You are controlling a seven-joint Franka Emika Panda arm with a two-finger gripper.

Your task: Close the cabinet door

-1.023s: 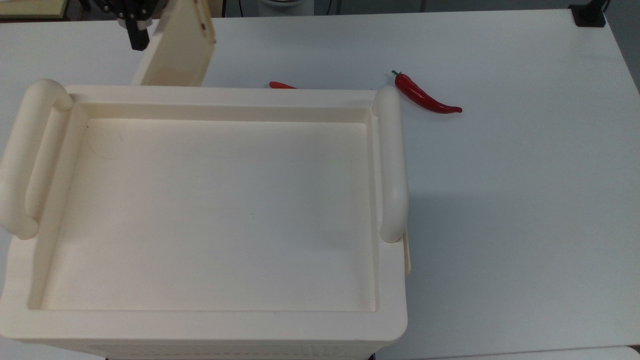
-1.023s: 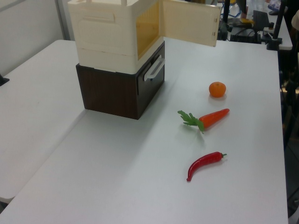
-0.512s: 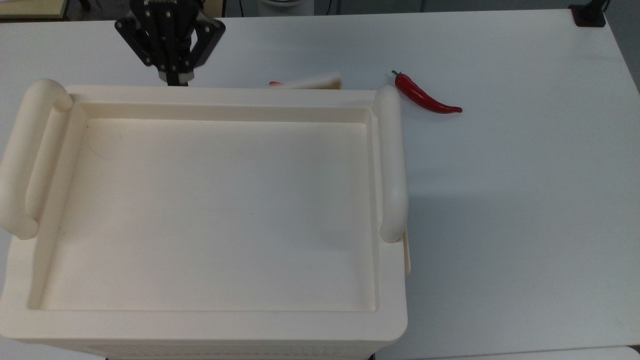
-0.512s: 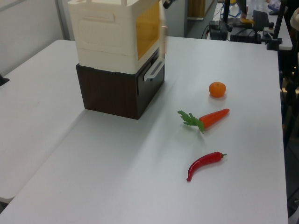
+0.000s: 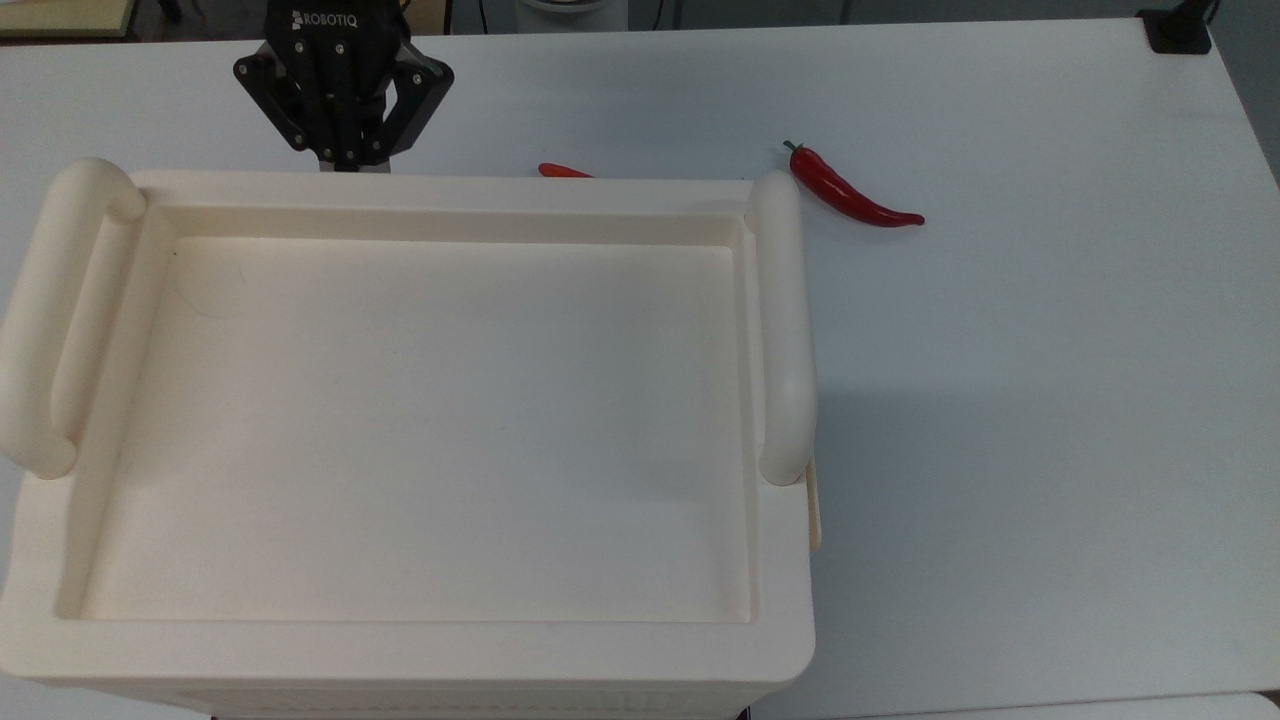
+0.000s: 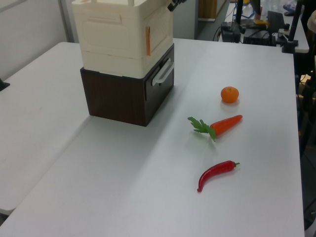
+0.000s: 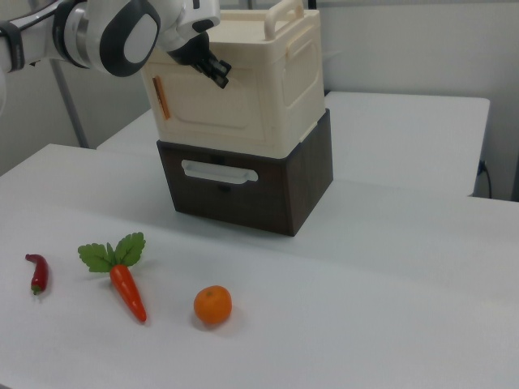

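- Since a second ago the cabinet door (image 7: 212, 109) has swung from standing wide open to lying flush against the front of the cabinet (image 5: 420, 420); half a second ago it was still edge-on, partway through the swing.
- The gripper (image 5: 342, 165) has come in with it — in the top view it sits just past the cabinet's far edge, toward the top view's left, its black body pointing down at the door face.
- In the right view the gripper's tip rests at the upper part of the closed door; its fingers are pressed together.
- The cabinet stands on a dark brown drawer unit (image 7: 243, 190) with a pale bar handle (image 7: 219, 172), on the white table (image 5: 1050, 400).
- An orange strip (image 6: 147, 41) shows along one edge of the door in the left view.
- Loose on the table, well apart from the cabinet — a red chili (image 6: 216, 174), a carrot (image 6: 217, 126) with green leaves and an orange (image 6: 229, 94).
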